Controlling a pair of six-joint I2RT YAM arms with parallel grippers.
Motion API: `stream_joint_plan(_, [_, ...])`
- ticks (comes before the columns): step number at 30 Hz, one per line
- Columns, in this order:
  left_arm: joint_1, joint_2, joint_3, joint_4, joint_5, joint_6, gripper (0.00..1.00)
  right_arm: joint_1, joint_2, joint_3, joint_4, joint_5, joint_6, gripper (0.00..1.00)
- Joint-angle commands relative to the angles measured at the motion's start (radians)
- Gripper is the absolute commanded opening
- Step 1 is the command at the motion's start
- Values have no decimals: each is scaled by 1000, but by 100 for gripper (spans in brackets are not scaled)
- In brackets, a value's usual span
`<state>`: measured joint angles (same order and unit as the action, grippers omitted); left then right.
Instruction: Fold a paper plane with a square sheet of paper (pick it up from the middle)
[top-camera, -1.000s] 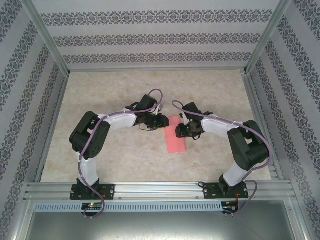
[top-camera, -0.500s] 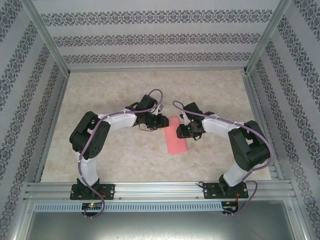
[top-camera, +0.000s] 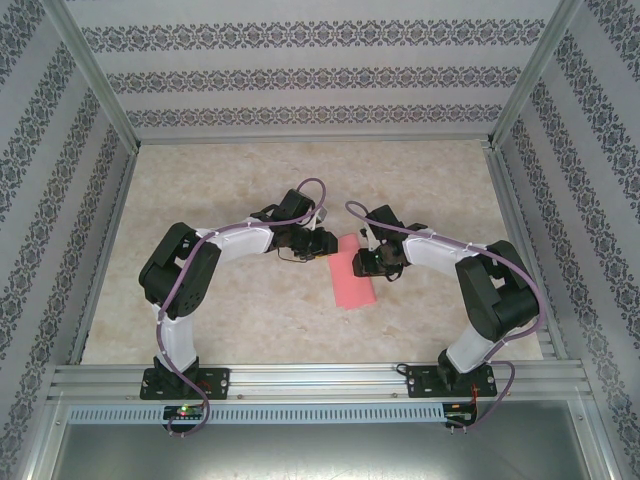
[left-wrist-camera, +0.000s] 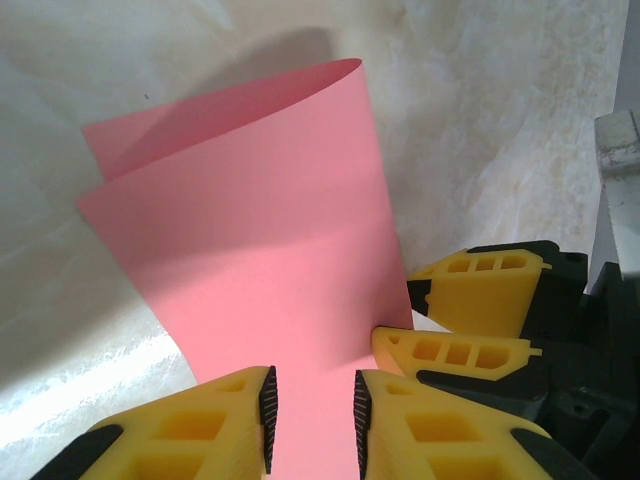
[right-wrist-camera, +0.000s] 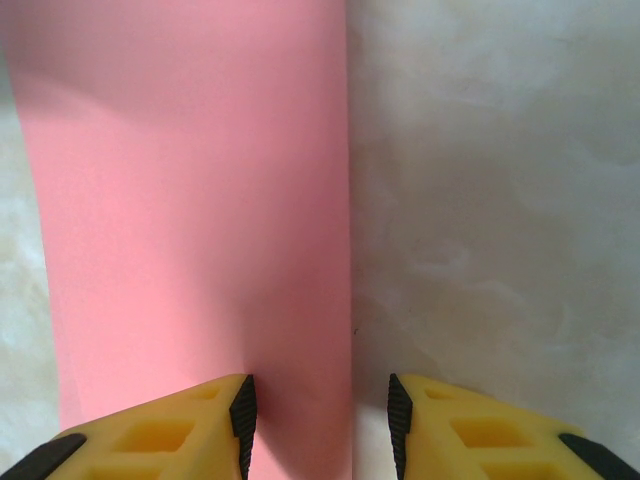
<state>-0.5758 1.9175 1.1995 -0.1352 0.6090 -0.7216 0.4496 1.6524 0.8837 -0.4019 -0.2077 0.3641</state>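
The square sheet of paper (top-camera: 350, 280) is pink and lies on the table bent double into a long loose strip, not a paper plane shape. Its top layer (left-wrist-camera: 260, 240) bows up, and the lower layer peeks out on the left. My left gripper (top-camera: 322, 243) is at the strip's far left end. Its jaws (left-wrist-camera: 313, 420) are open, with a narrow gap and the paper showing through it. My right gripper (top-camera: 362, 262) is about midway along the strip's right edge, open (right-wrist-camera: 318, 425). One of its fingers is over the paper (right-wrist-camera: 190, 200) and the other over bare table, with the paper's edge between them.
Marbled beige tabletop (top-camera: 230, 310) spreads around the strip. Aluminium frame posts and patterned walls (top-camera: 300, 80) close it in. The right gripper's yellow fingers (left-wrist-camera: 470, 300) sit just beside the left gripper. Both arms arch inward from their bases at the near edge.
The right gripper has edged slightly toward the paper and its jaws look a little narrower. The left arm has not moved, but the paper's near end has shifted slightly to the right.
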Motion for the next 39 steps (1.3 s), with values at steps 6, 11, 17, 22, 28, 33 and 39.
stream_joint_plan(6, [2, -32, 5, -27, 4, 17, 30, -2, 16, 18, 30, -27, 50, 42])
stream_joint_plan(11, [2, -42, -6, -28, -5, 18, 31, -3, 23, 19, 33, -31, 55, 42])
stream_joint_plan(17, [3, -51, -19, -30, -14, 18, 31, -2, 23, 11, 31, -23, 50, 42])
stream_joint_plan(22, [2, -63, -29, -40, -31, 19, 32, 5, 27, 19, 13, 2, 28, 42])
stream_joint_plan(28, [-5, -84, -37, -75, -93, 13, 34, 6, 32, 20, 16, 3, 24, 42])
stream_joint_plan(33, [-23, -88, -25, -120, -157, 19, 36, 6, 40, 28, 10, 5, 18, 42])
stream_joint_plan(39, [-48, -89, -5, -173, -233, 36, 39, 9, 53, 34, 8, 6, 10, 42])
